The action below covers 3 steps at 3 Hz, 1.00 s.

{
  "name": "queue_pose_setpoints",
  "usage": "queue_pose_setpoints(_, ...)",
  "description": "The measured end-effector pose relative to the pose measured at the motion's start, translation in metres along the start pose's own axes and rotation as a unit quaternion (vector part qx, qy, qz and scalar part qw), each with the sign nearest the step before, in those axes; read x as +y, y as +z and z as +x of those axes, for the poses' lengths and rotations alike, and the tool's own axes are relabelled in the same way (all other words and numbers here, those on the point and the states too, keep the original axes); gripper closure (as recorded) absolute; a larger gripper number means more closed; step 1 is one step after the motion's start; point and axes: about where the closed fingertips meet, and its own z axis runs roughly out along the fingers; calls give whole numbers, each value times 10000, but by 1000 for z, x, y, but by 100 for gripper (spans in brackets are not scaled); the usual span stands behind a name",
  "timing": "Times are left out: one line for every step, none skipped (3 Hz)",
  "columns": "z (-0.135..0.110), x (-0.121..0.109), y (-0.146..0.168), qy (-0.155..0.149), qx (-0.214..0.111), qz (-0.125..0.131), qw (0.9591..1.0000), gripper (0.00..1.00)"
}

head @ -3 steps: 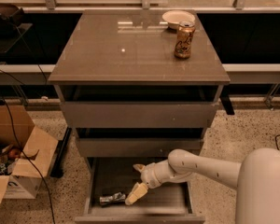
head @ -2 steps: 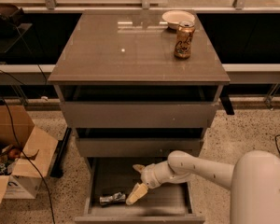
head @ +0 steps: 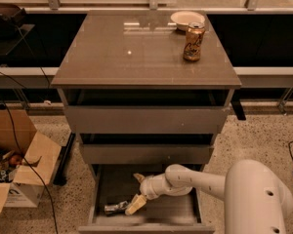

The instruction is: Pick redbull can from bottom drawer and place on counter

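A: Entry 1. Bottom drawer [head: 172, 212], state and contents?

B: Pulled out, the lowest of three. One item inside: the redbull can [head: 115, 208], lying on its side on the drawer floor, front-left area, close behind the front panel.

A: Claw?

B: The claw [head: 136, 191] is inside the same drawer, at the end of the white arm [head: 198, 180] that reaches in from the right. It is spread wide and holds nothing. One finger points toward the back of the drawer. The other finger [head: 136, 205] points forward, with its tip just beside the can's right end. Whether it touches the can, I cannot tell.

A: Other two drawers?

B: The top drawer [head: 146, 120] and middle drawer [head: 146, 153] each show a dark gap above the front panel. The interiors are too dark to read any contents.

A: Surface [head: 132, 57]?

B: It is glossy and carries two items at the back-right. An orange-gold can [head: 193, 42] stands upright. A pale bowl [head: 184, 18] sits just behind it, near the rear edge. What the bowl holds is not discernible.

A: Anything on the floor?

B: A cardboard box [head: 35, 164] sits left of the cabinet with its flaps open. There are mixed items inside that I cannot identify.
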Motion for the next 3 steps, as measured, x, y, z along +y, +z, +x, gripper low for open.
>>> queue_pose_setpoints(17, 1, 37, -105, 210, -63, 9997, 0)
queue_pose_setpoints(32, 2, 75, -135, 435, -76, 9989, 0)
queue_pose_setpoints(51, -7, 102, -49, 564, -73, 9984, 0)
